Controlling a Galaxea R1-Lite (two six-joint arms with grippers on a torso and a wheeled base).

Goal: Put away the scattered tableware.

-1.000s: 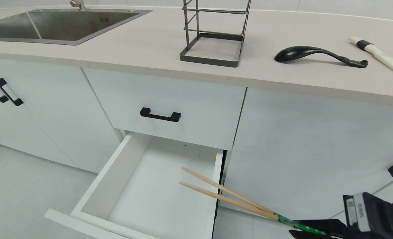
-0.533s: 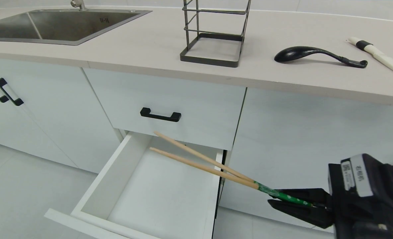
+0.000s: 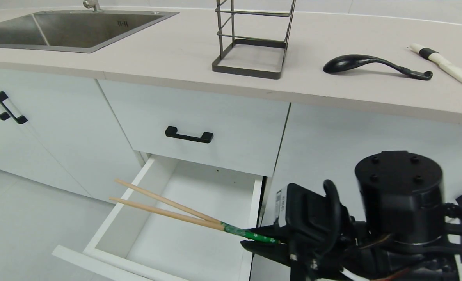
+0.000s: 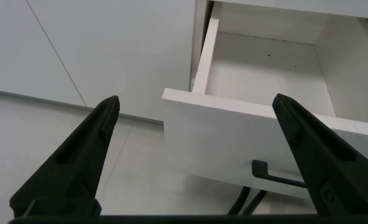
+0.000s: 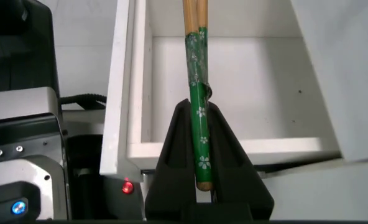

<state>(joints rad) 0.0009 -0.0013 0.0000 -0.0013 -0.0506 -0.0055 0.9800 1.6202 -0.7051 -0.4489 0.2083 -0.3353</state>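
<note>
Plainly, two wooden chopsticks (image 3: 215,224), green flowered ends, pinched in right gripper (image 3: 250,238).

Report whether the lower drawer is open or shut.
Open. The lower drawer stands pulled out beneath the shut upper drawer, its white inside exposed; the right gripper holds the chopsticks over it.

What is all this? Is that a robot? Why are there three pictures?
Yes, it's a robot with two arms, tidying a kitchen. One picture comes from a camera on its head, the other two from cameras on its wrists. Its right jaws are shut on a pair of chopsticks, held above the open drawer. Its left jaws are open, holding nothing. The countertop has a sink, a wire rack, a black spoon and a white-handled tool.
</note>
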